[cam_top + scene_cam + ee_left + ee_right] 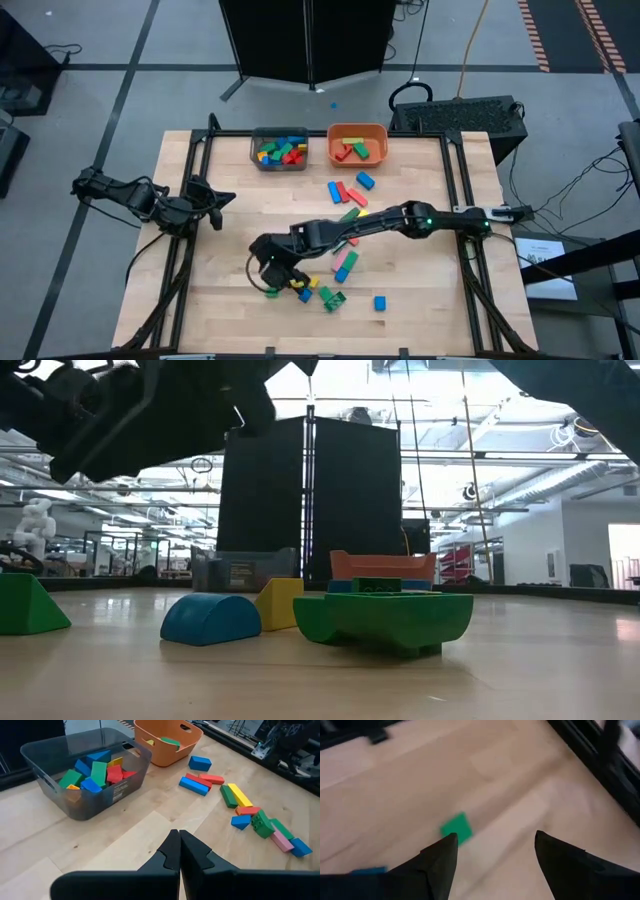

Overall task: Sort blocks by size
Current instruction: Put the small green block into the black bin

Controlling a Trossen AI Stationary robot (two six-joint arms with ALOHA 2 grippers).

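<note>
- The right gripper (492,855) hangs low over the front of the table (230,300), its fingers spread with nothing between them; a small green block (456,828) lies on the wood just beyond the fingertips.
- To do this step well, I think the gripper should come down with one finger on each side of that block, centred on it, and close only when it is low enough, so the block is not pushed away.
- The left gripper (179,851) waits at the left side of the table, fingers pressed together and holding nothing.
- The other blocks (345,200) lie loose in the middle and front of the table; some are already in the grey bin (254,152) and the orange bin (332,135).
- The grey bin carries a small label, but I cannot read its writing; no brand is legible.
</note>
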